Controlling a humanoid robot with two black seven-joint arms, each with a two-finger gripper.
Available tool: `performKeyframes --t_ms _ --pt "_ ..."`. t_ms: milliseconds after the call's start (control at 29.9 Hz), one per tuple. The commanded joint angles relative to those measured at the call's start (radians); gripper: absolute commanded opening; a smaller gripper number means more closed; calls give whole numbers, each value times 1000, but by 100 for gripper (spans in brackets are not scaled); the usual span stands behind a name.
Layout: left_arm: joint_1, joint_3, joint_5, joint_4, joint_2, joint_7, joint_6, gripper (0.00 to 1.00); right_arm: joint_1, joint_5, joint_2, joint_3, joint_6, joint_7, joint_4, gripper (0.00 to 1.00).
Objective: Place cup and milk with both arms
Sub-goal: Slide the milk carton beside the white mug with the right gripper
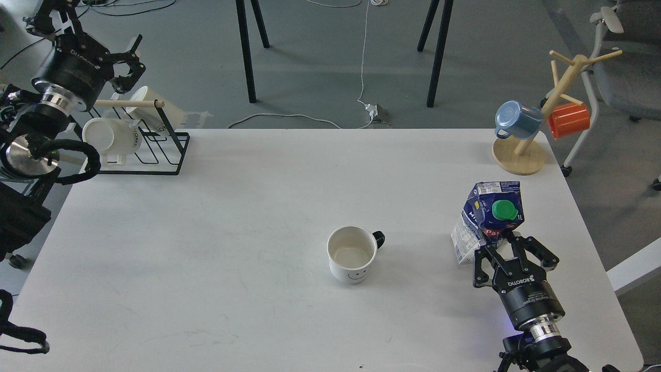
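Note:
The cup (352,254), a white mug with a black handle and a smiley face, stands upright near the middle of the white table (232,206), handle to the right. The milk (490,214), a blue and white carton with a green cap, is at the right and tilted a little. My right gripper (508,247) is shut on its lower part from the near side. My left gripper (135,62) is open and empty at the far left, above a black rack, far from the cup.
The black wire rack (155,150) at the back left holds two white mugs (106,137). A wooden mug tree (519,155) at the back right carries a blue mug (516,120) and an orange mug (568,120). An office chair (630,77) stands beyond the right edge.

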Motion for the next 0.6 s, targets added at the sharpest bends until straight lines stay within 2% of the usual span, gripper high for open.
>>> performKeyframes --t_ms 0,234,568 --pt "2 1 1 2 1 3 0 99 40 -37 62 -84 0 0 -2 40" --pt "2 4 2 28 0 1 0 99 114 -128 174 -168 0 0 -95 41" --pt "2 5 2 28 0 -1 0 99 131 -126 178 -180 0 0 -103 42"
